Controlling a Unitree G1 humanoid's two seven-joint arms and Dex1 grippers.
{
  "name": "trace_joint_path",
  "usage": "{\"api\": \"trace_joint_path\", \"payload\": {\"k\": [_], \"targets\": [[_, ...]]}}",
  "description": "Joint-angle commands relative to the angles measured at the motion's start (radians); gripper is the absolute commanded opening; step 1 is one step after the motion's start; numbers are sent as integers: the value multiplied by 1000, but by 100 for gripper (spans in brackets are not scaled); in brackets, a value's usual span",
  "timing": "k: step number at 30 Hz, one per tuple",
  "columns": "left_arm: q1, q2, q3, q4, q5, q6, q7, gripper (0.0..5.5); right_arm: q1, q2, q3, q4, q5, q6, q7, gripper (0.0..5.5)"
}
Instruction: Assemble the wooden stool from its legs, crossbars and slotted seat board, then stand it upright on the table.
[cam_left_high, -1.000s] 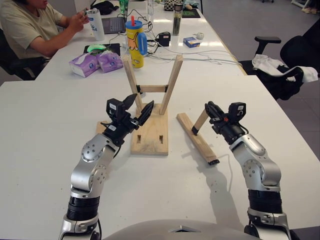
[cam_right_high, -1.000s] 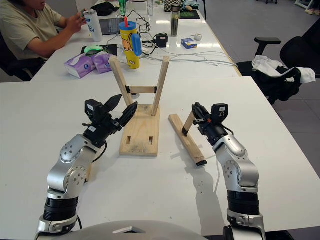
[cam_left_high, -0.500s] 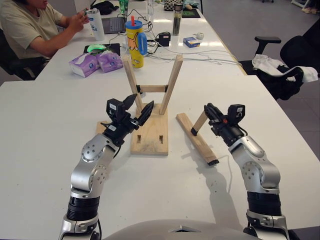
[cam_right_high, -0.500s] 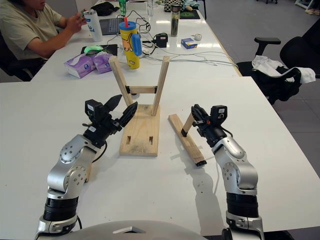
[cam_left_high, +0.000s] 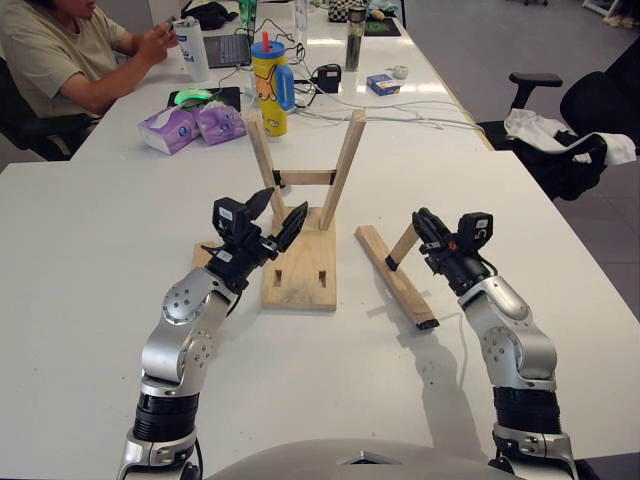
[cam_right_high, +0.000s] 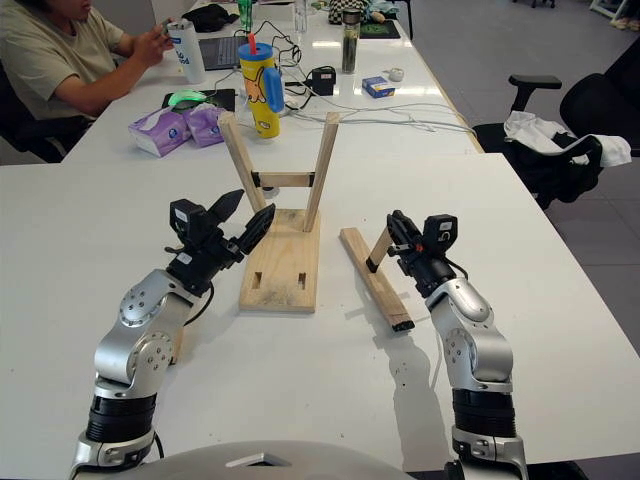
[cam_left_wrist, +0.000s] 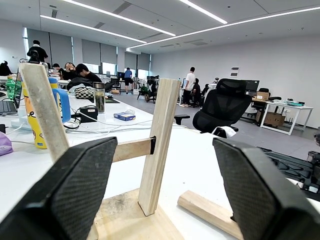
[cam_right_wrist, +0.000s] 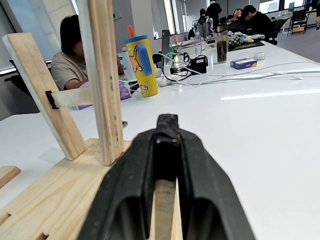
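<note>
Right gripper: clamped on loose crossbar, above lying leg
Left gripper: open, beside seat board
Legs: three visible
Crossbars: two

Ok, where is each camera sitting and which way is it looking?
Left eye view: on the head, looking forward and down at the table; both arms show, left claw open by the seat board, right claw shut on a crossbar.
Right eye view: the head's other eye; same scene, same arms.
Left wrist view: on the left wrist, facing the upright legs between its own pads.
Right wrist view: on the right wrist, looking along its claw toward those legs.
Shared: both wrist views show the upright legs.
</note>
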Motion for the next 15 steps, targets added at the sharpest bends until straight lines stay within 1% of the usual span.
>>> {"api": "trace_joint_path", "payload": {"k": [1, 4, 8, 15], "targets": [[6, 7, -2, -7, 1, 7, -2, 354, 90, 13, 79, 30, -100, -22, -12, 43], [14, 7, -12, -17, 2, 13, -1, 354, 136, 23, 100, 34, -124, -62, -12, 43], [16, 9, -12, -28, -1, 21, 2, 354, 134, 11, 93, 42, -146, -90, -14, 43], [7, 13, -21, -13, -9, 40, -15, 354, 113, 3, 99, -24, -160, -71, -31, 43]]}}
